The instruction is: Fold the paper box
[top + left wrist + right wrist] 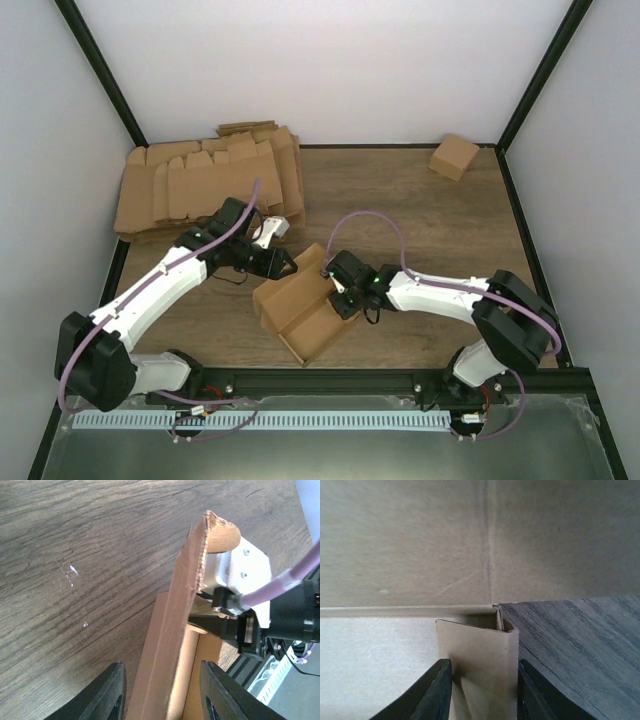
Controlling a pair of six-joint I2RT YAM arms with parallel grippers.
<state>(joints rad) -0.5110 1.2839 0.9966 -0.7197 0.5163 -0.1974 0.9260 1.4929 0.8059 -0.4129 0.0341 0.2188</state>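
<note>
The brown paper box [300, 305] lies partly folded in the middle of the table, with its back wall raised. My left gripper [284, 266] is at the box's back wall. In the left wrist view the gripper [162, 672] is open, and the upright wall [175, 630] stands between the fingers with a gap on each side. My right gripper [337, 292] is at the box's right end. In the right wrist view the gripper [483, 665] is closing on a folded end flap [477, 650], at the corner with the back wall [420, 540].
A pile of flat cardboard blanks [200, 185] lies at the back left. One small folded box [454, 156] stands at the back right. A black frame rail [400, 378] runs along the near edge, and white walls enclose the table.
</note>
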